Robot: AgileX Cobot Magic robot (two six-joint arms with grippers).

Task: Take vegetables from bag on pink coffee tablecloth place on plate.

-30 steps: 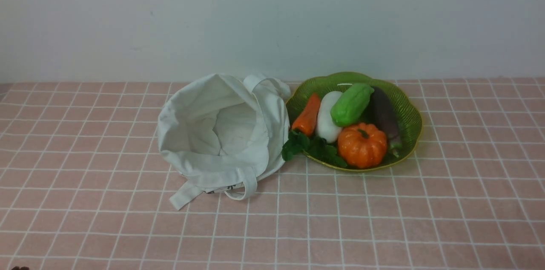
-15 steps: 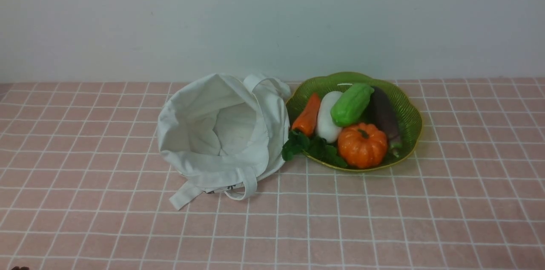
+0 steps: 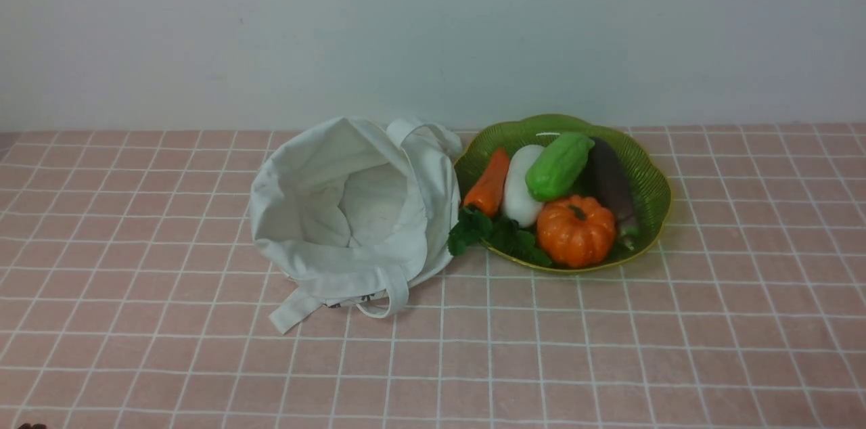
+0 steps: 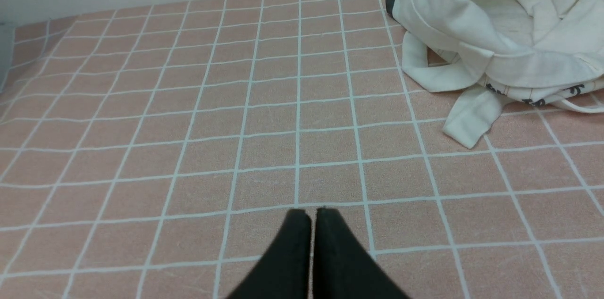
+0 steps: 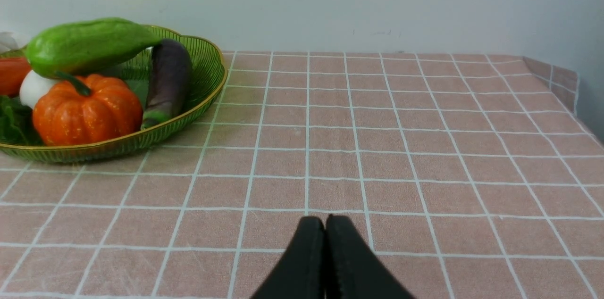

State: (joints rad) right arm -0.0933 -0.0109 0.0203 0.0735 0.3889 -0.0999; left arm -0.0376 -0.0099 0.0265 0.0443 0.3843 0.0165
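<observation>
While both arms stay out of the front view, the wrist views give the layout:

Left gripper (image 4: 309, 211): fingertips pressed together, holding nothing, poised over bare pink coffee tablecloth (image 4: 188, 124).

Right gripper (image 5: 324, 219): fingertips likewise closed on nothing, over bare cloth.

Bag (image 3: 352, 212): ahead of the left gripper and off toward the plate side; mouth open and slumped, only cloth showing inside; one flat strap (image 4: 472, 115) trails over the cloth toward the gripper.

Plate (image 3: 649, 178): ahead of the right gripper, toward the bag side; its scalloped rim touches or nearly touches the bag wall.

Vegetables (image 3: 558, 165): the green gourd lies on top of the pile in the plate, resting across the white radish (image 3: 519, 185), beside the dark eggplant (image 3: 611, 182) and behind the orange pumpkin (image 3: 575, 231).

Other contents: orange pepper (image 3: 488, 184) next to the radish; leafy greens (image 3: 473, 229) spill over the near rim toward the bag.

Edges: the tablecloth's far corner (image 5: 549, 75) drops off ahead of the right gripper, away from the plate; the wall (image 3: 433, 30) closes the back.

Open room: wide bare cloth directly ahead of each gripper.
</observation>
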